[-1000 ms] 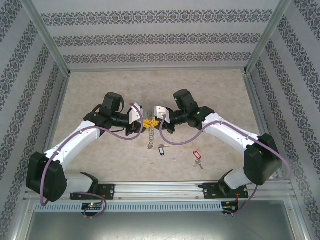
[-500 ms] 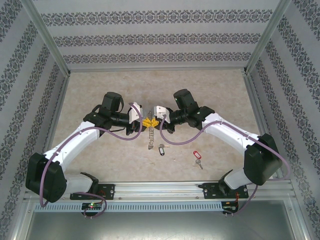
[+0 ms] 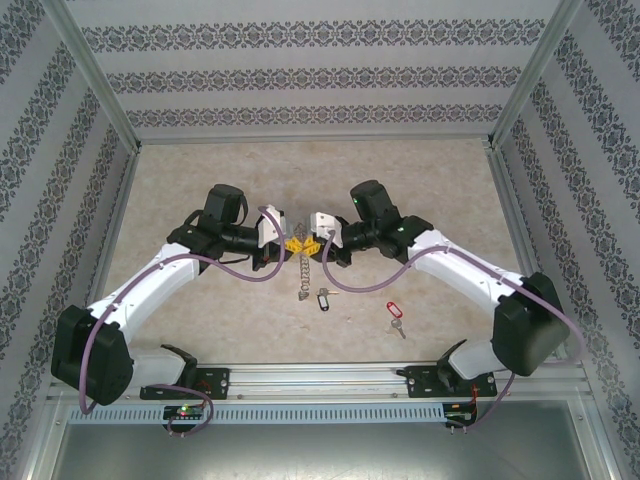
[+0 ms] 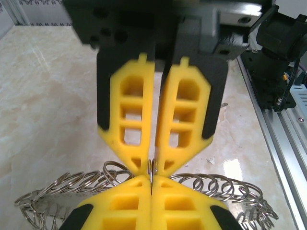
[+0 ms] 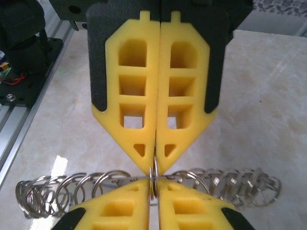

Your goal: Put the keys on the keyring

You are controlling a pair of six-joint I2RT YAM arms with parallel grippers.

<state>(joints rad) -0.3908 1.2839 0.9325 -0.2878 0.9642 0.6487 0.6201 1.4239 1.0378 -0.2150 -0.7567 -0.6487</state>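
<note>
My left claw (image 3: 290,243) and right claw (image 3: 307,243) meet tip to tip mid-table, both pinching the keyring (image 3: 301,272) | keyring trails toward my bases, long axis near-far | dark-tagged key (image 3: 322,297) just right of its end, red-tagged key (image 3: 393,309) farther right: right arm nearer | since earlier: left squeezed tighter, right slackened, shifted slightly rightward

No lettering, brand, number or sign is legible in any view. The red key tag (image 3: 393,309) and the dark key tag (image 3: 322,297), lying on the table (image 3: 200,170) toward its near edge, are too small for any writing on them to be made out. The enclosure walls (image 3: 300,80) carry a repeating ornamental pattern, not characters.
</note>
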